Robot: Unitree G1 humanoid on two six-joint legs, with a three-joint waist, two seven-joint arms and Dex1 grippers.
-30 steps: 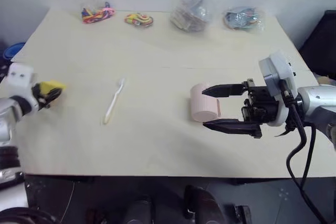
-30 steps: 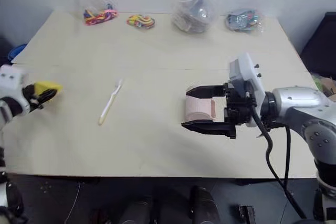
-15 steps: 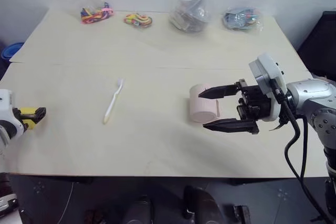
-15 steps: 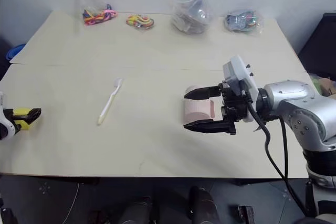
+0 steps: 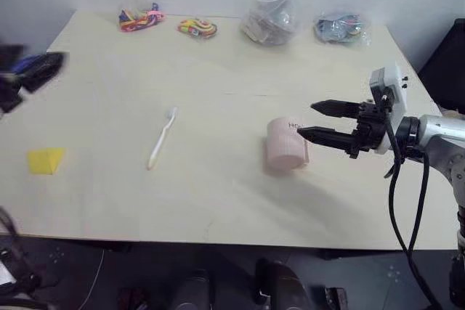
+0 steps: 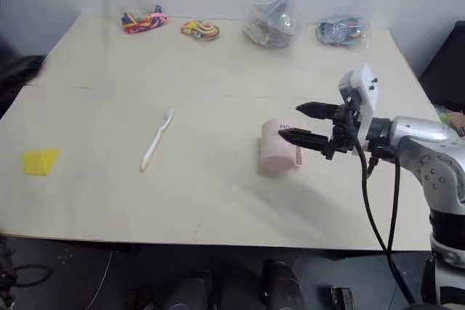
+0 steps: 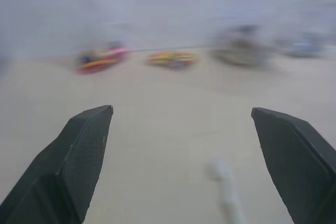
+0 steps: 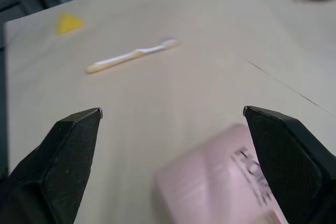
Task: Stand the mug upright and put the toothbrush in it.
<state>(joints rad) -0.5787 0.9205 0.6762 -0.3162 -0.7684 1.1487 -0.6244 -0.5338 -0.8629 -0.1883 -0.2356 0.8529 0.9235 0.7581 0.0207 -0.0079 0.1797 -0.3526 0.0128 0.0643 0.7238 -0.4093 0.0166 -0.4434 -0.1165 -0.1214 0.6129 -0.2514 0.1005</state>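
The pale pink mug (image 5: pixel 283 152) lies on its side at the table's centre right, dark lettering on its far end. My right gripper (image 5: pixel 306 121) is open just right of it. The nearer fingertip overlaps the lettered end, and I cannot tell whether it touches. Nothing lies between its fingers. The white toothbrush (image 5: pixel 161 138) lies flat left of the mug, apart from it, bristles toward the far side. My left gripper (image 7: pixel 181 116) is open and empty, raised over the table's left edge and facing across the table.
A yellow wedge (image 5: pixel 45 160) lies on the table at the near left. Along the far edge sit two bundles of coloured bands (image 5: pixel 142 17) (image 5: pixel 197 28) and two clear bags (image 5: pixel 269 19) (image 5: pixel 339 27). Bare tabletop (image 5: pixel 218 92) spreads between mug and toothbrush.
My left gripper has opened, left the yellow wedge on the table and swung up and away. My right gripper has drawn back to the right, so the mug is no longer between its fingers.
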